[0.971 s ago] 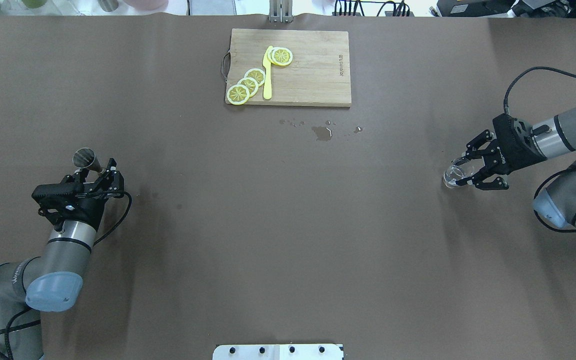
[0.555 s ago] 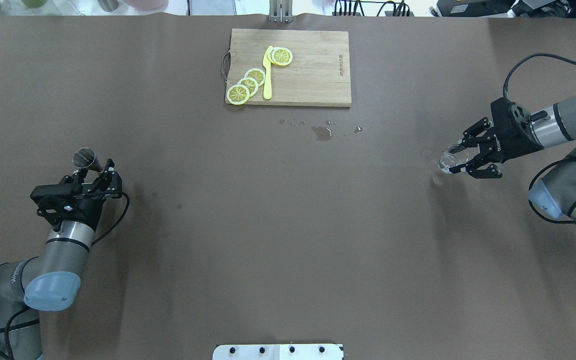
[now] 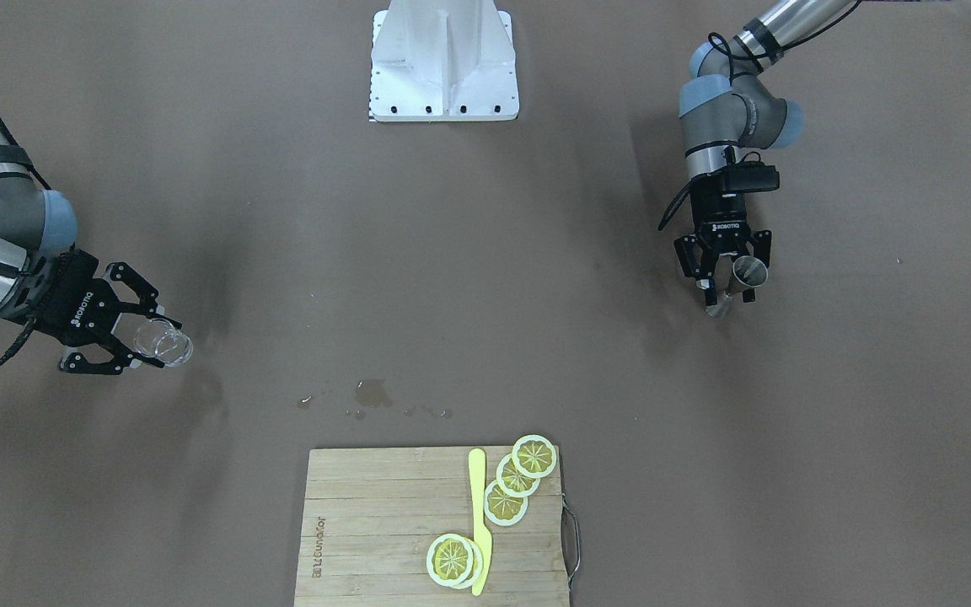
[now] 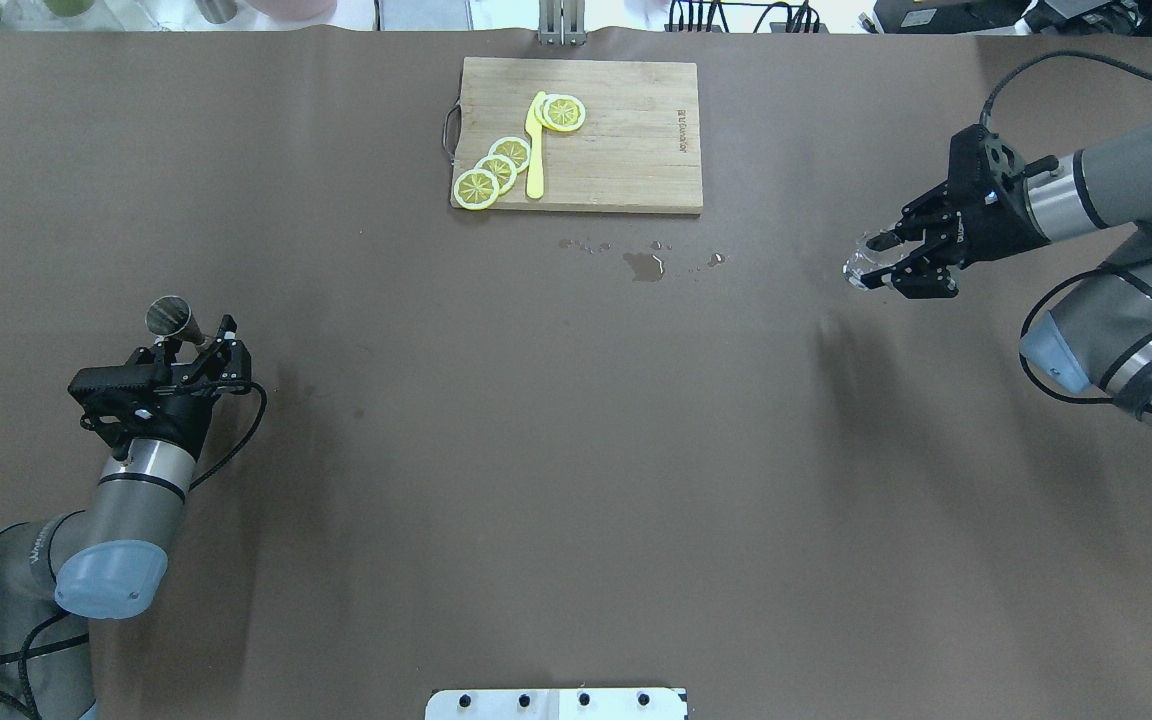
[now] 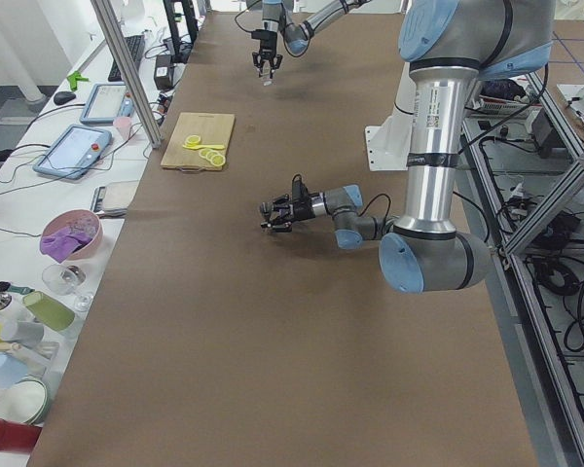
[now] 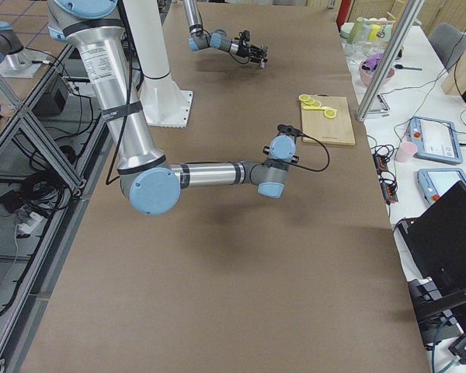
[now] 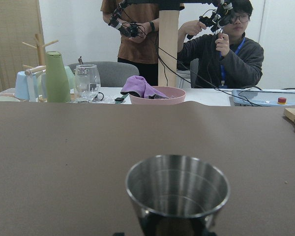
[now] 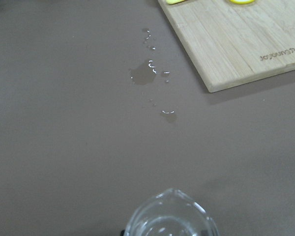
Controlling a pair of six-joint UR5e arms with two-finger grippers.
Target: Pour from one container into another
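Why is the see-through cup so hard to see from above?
Overhead view: the clear glass lets the table show through, only pale glints marking it. Right wrist view: its rim catches highlights, like the puddle. Left wrist view: the metal cup mirrors light.

One metal cup [image 4: 168, 315], one clear glass [image 3: 167, 345], one cutting board [image 4: 626, 150]. On the far board: five lemon slices [image 4: 476, 188], one yellow knife [image 4: 535, 160].

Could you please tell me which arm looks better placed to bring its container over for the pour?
Probably the right: the right gripper holds the clear glass raised, its shadow apart on the table, near the puddle. The left gripper is still closing around the metal cup, low, far to its side.
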